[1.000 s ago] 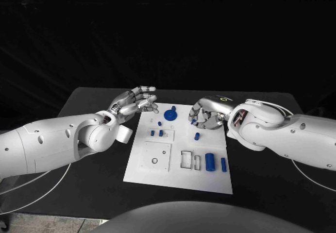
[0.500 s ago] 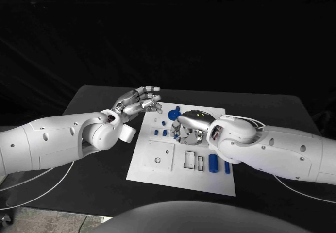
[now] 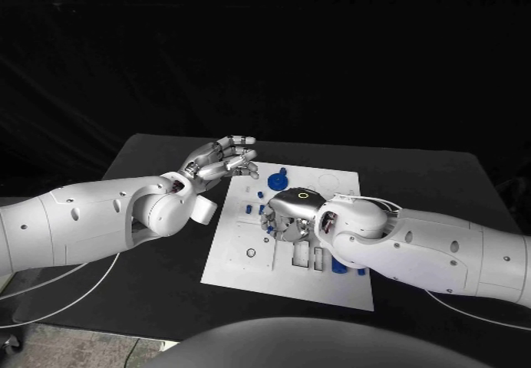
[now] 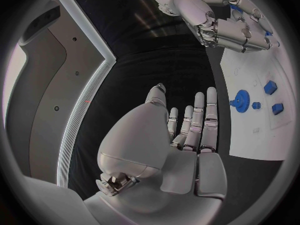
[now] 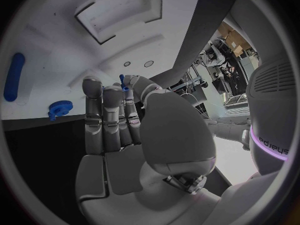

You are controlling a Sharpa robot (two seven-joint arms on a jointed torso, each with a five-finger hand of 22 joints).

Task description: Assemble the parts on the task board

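Table: black top (image 3: 133, 261), dark cloth-like surface; the white task board (image 3: 238, 268) lies flat at its middle, long side running near to far; black darkness behind the far edge.
Task board: white plate with shallow rectangular recesses; in the right wrist view a raised square pocket (image 5: 119, 7) and two small round holes (image 5: 137, 63) show on it.
Parts: a blue gear (image 3: 275, 181) stands at the far end of the board; small blue pegs (image 3: 245, 207) stand left of the right hand; blue pieces (image 3: 338, 265) lie at the near right, partly hidden by the right arm; the right wrist view also shows a long blue bar (image 5: 14, 77) lying flat.
Right hand: the right hand (image 3: 290, 217) is over the board's middle, palm down, fingers bent toward the plate; in the right wrist view a small blue part (image 5: 122, 81) sits pinched between thumb and fingertip.
Left hand: the left hand (image 3: 219, 161) hovers above the table just left of the board's far corner, released, fingers apart and holding nothing; its wrist view shows the straightened fingers (image 4: 199, 116) over black table beside the board's edge.
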